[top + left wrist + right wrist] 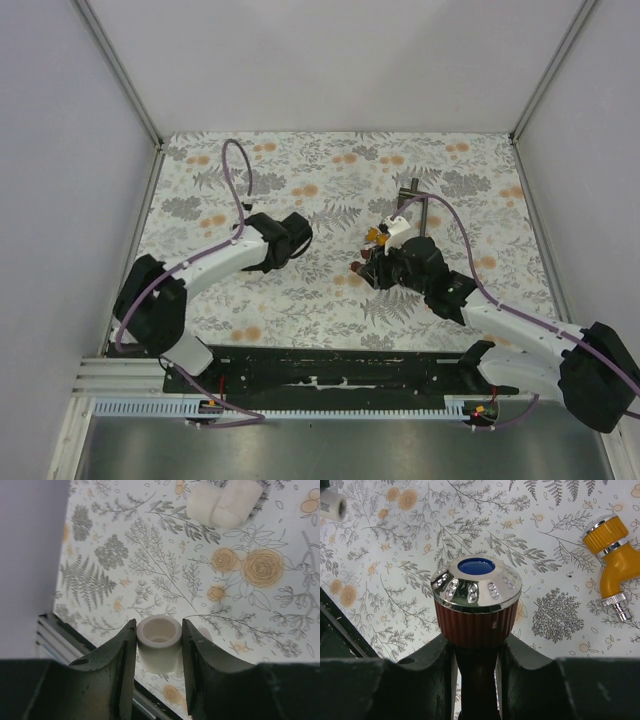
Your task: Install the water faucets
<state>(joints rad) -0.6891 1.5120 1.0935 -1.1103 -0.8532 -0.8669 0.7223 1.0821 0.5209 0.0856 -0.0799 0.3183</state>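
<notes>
A reddish-brown water faucet [476, 612] with a chrome-topped, blue-centred knob stands between the jaws of my right gripper [476, 650], which is shut on its body below the knob. In the top view this gripper [368, 268] is at the table's middle. An orange water faucet [615, 555] lies on the cloth to the right, also seen as the orange faucet [376, 237] beside the right wrist. My left gripper [159, 630] is shut on a white elbow fitting [159, 642], open end up, held above the cloth. From above, the left gripper [298, 235] hides that fitting.
A second white fitting [225, 502] lies on the flowered cloth ahead of the left gripper. A dark grey T-shaped tool [412, 190] lies behind the orange faucet. Grey walls enclose three sides; a black rail [320, 370] runs along the near edge.
</notes>
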